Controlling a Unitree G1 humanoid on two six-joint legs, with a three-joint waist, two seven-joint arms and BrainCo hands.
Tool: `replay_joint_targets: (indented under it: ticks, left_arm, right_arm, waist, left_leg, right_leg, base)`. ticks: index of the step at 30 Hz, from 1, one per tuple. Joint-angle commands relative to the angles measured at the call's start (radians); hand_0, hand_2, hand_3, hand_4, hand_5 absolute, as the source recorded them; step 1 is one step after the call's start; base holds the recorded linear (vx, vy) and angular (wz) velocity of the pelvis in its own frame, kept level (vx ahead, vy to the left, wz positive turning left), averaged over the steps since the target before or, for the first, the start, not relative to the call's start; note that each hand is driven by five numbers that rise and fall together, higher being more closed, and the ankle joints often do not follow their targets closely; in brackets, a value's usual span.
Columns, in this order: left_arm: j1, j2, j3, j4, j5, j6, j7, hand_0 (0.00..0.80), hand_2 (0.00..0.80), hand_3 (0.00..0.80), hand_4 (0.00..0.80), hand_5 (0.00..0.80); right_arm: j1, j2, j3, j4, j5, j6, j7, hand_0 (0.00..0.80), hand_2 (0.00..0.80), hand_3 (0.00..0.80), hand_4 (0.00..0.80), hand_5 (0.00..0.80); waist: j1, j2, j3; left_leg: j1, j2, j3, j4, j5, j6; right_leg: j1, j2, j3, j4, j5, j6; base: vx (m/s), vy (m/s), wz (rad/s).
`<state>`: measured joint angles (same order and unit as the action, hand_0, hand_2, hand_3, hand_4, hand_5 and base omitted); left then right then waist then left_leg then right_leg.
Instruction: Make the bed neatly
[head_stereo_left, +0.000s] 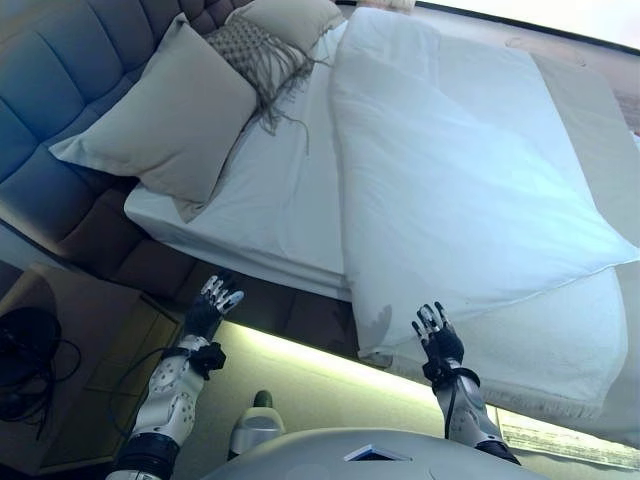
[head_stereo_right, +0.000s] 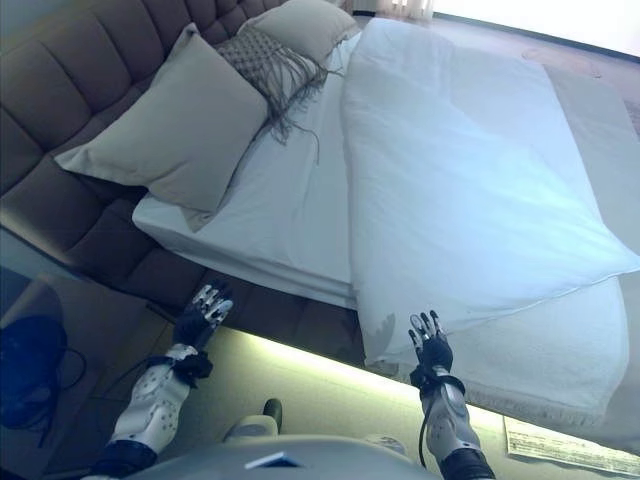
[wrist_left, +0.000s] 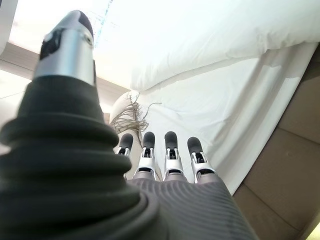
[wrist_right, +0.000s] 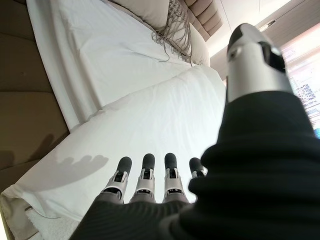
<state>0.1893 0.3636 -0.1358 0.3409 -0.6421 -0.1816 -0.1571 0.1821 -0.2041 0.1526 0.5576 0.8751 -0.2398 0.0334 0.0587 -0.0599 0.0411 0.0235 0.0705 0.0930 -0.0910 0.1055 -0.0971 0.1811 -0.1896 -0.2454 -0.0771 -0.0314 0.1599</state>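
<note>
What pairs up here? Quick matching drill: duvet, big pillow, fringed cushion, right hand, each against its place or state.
Things:
1. duvet
2. big pillow
3. fringed cushion
4. right hand

Places or states:
A. leaning on the headboard, nearest the robot
B. open, at the duvet's near corner
C. between two pillows
D. pulled short of the pillows, sheet left bare

Pairs: 1-D, 2-A, 3-C, 4-B

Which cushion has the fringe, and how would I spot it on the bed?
Start at the tufted headboard. Three cushions lean in a row against it: a big plain pillow nearest the robot, a plain one farthest, and the fringed cushion between them. It alone is woven, with long tassels trailing onto the white sheet.
</note>
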Motion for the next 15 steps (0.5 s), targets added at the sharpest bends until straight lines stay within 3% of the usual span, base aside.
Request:
replay_joint_targets:
  ticks: [1,15]
  left_arm:
    - [-0.101,-0.009,-0.004,-0.003,0.034,-0.045,0.004,0.000,0.000,0.000,0.000,0.000]
    - [-0.093,-0.011,-0.001,-0.006,0.025,-0.074,-0.005,0.000,0.000,0.000,0.000,0.000]
  right_arm:
    - [-0.047,-0.025,-0.010,-0.054,-0.017,-0.044,0.002,0.000,0.000,0.000,0.000,0.000]
    - [-0.038,-0.024,-0.016,-0.055,-0.006,-0.053,0.003,0.000,0.000,0.000,0.000,0.000]
  waist:
    - [0.007,0.043,0.004]
    - [0.004,0.043,0.008]
  left_leg:
    - [0.057,0.002,0.055,0.004,-0.094,0.046]
    - [0.056,0.004,0.056,0.004,-0.096,0.045]
  right_leg:
    - [-0.107,0.039,-0.048,0.007,0.096,-0.025]
    - [-0.109,0.046,-0.046,0.004,0.096,-0.028]
  base:
    - [0.000,0.000,0.00]
    - [0.003,-0.005,0.02]
